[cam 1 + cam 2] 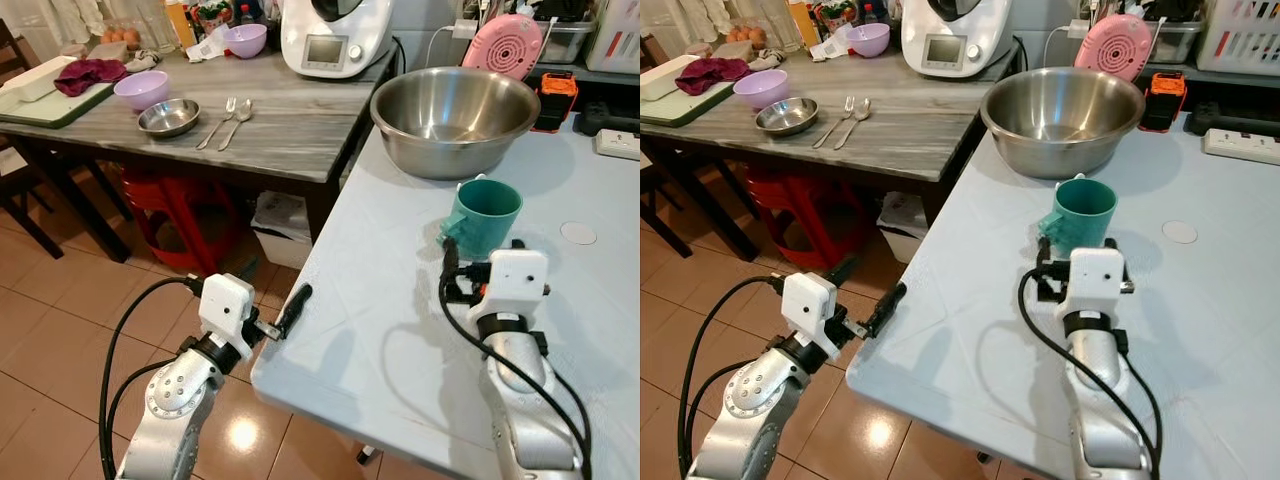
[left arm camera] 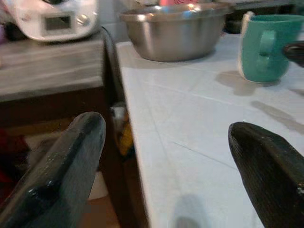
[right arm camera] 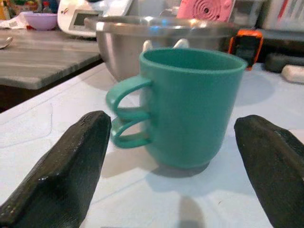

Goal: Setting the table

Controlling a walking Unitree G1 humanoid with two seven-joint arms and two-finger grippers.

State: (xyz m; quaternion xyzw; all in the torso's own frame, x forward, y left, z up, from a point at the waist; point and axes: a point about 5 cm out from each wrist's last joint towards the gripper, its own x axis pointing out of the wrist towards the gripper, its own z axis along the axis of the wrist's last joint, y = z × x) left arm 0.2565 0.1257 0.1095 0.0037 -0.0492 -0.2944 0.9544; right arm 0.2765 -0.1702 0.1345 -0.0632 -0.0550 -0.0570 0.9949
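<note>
A teal mug (image 1: 485, 213) stands upright on the white table (image 1: 380, 340), its double-loop handle turned to my left. My right gripper (image 3: 173, 156) is open just in front of the mug, one black finger (image 3: 66, 166) on each side, not touching it. My left gripper (image 1: 865, 293) is open and holds nothing; it hangs at the white table's front left edge, with one fingertip (image 1: 296, 306) by the rim. On the grey wooden table (image 1: 290, 120) at the back left lie a fork and spoon (image 1: 230, 120), a small steel dish (image 1: 168, 117) and a purple bowl (image 1: 140, 89).
A large steel bowl (image 1: 455, 120) stands behind the mug. A white kitchen machine (image 1: 335, 35), a second purple bowl (image 1: 245, 40) and a tray with a maroon cloth (image 1: 88, 74) are on the wooden table. A red stool (image 1: 170, 215) sits under it. Tiled floor lies below my left arm.
</note>
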